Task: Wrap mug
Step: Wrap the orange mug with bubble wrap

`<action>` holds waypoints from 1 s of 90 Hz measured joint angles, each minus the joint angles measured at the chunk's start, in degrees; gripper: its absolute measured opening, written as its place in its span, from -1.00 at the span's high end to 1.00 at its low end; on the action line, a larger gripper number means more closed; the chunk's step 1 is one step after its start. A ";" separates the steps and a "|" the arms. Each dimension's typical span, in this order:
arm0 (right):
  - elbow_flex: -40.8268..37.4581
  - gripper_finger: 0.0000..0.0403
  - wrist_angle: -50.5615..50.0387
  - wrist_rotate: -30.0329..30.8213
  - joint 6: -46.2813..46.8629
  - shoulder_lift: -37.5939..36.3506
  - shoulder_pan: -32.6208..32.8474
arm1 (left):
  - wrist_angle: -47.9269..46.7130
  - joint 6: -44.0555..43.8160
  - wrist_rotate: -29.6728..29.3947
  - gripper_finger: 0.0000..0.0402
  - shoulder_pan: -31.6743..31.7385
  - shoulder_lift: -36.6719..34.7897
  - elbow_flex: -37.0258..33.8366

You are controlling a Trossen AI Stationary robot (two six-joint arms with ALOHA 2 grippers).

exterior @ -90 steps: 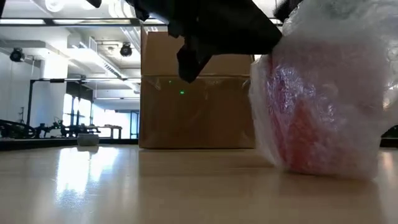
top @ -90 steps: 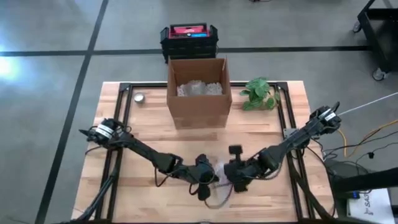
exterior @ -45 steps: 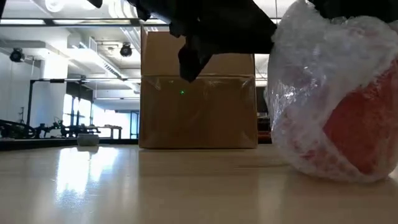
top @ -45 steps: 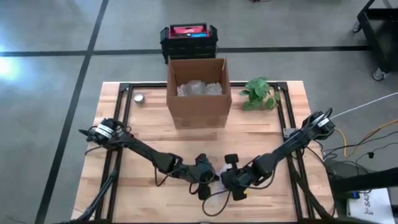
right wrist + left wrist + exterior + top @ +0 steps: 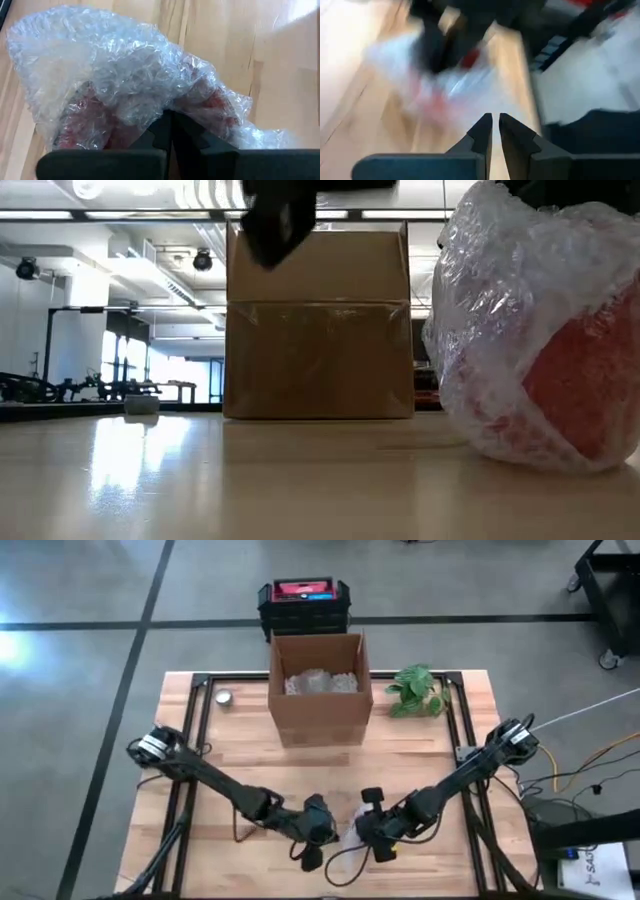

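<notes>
Lying sideways: bubble-wrapped red mug (image 5: 540, 340).

The red mug (image 5: 580, 395) is wrapped in clear, crinkly, shiny bubble wrap (image 5: 120, 75). The table (image 5: 250, 480) is smooth, glossy wood. The box (image 5: 318, 330) is matt brown cardboard.

Red mug (image 5: 95, 117) under clear bubble wrap (image 5: 100, 65); brown cardboard box (image 5: 318, 690); green plant (image 5: 417, 690); pale wood counter (image 5: 240, 755).
</notes>
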 joint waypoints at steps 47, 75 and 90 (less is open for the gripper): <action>-0.15 1.00 2.24 0.37 -1.21 0.11 0.02 | 15.83 2.94 0.58 0.90 4.55 9.16 3.13; 4.87 1.00 -6.60 -1.13 -1.72 -1.51 0.04 | 15.95 0.81 0.86 0.90 4.93 12.49 5.21; 8.72 1.00 -12.93 -1.20 -0.29 -5.10 0.91 | 15.06 1.11 0.85 0.90 4.93 11.80 5.04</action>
